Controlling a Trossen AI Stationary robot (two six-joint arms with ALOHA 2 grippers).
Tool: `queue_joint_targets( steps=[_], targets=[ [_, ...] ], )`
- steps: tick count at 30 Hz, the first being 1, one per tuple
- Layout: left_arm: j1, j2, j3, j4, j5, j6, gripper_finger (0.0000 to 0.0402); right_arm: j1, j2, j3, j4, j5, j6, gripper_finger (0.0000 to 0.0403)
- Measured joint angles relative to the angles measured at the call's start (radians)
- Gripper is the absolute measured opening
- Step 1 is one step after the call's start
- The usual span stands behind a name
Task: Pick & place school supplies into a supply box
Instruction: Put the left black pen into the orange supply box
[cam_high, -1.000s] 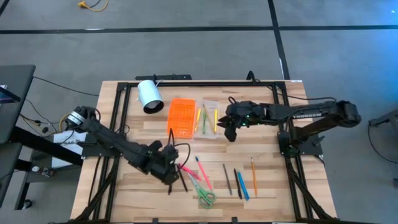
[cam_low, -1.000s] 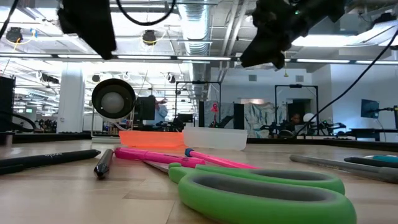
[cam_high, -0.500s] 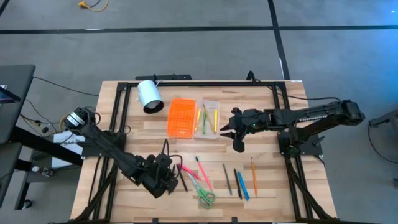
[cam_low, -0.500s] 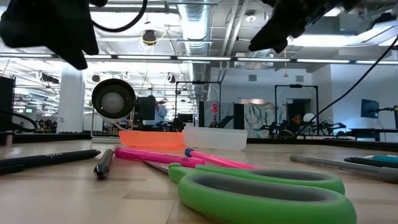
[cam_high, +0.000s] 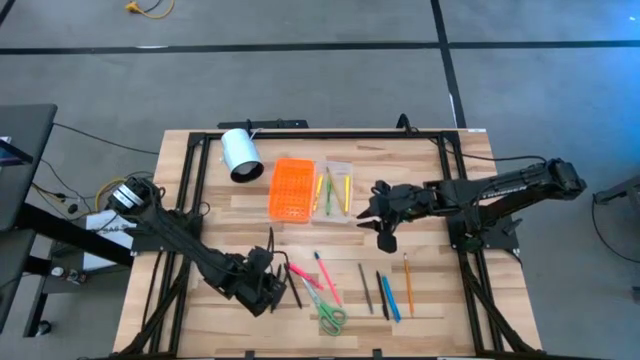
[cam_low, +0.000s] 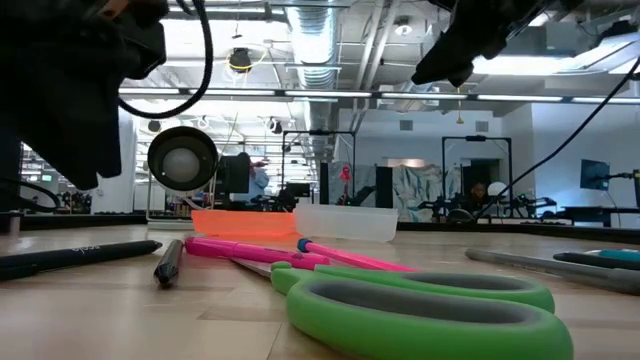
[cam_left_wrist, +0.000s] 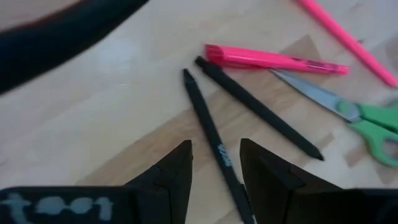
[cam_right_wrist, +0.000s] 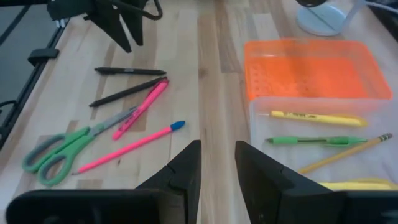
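Two matte grippers — left (cam_left_wrist: 214, 163) over slim black pens (cam_left_wrist: 214, 140), right (cam_right_wrist: 217, 163) near the clear-and-orange supply box (cam_right_wrist: 309, 74) — jaws apart.

Grey floor (cam_high: 300, 90), bright ceiling lights (cam_low: 560, 97)

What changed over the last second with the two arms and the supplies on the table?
The left gripper moved toward the table's near edge, onto the black pens, fingers open, gripping nothing. The right gripper pulled away from the clear tray toward the loose pens, open and empty. The orange lid, scissors and every pen stayed put.
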Motion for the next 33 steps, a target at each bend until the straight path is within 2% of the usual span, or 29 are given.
queue_joint_targets(
  steps=[2, 7, 9, 27, 33],
  targets=[
    [0.006, 0.012, 0.001, 0.025, 0.004, 0.0, 0.0122, 0.006, 0.0, 0.0, -0.007, 0.004, 0.005, 0.0092],
    [0.024, 0.078, 0.0, 0.082, 0.112, 0.011, 0.0122, 0.003, 0.0, 0.0, -0.003, 0.006, 0.011, 0.0092],
    [0.025, 0.1, 0.0, 0.101, 0.126, 0.012, 0.0122, 0.004, 0.0, 0.0, 0.002, 0.008, 0.011, 0.0092],
    [0.029, 0.117, 0.001, 0.111, 0.093, 0.001, 0.0122, 0.003, 0.001, 0.0, 0.002, 0.007, 0.019, 0.0092],
    [0.039, 0.117, 0.001, 0.112, 0.077, 0.071, 0.0122, -0.011, 0.001, 0.0, 0.002, 0.007, 0.019, 0.0092]
  ],
)
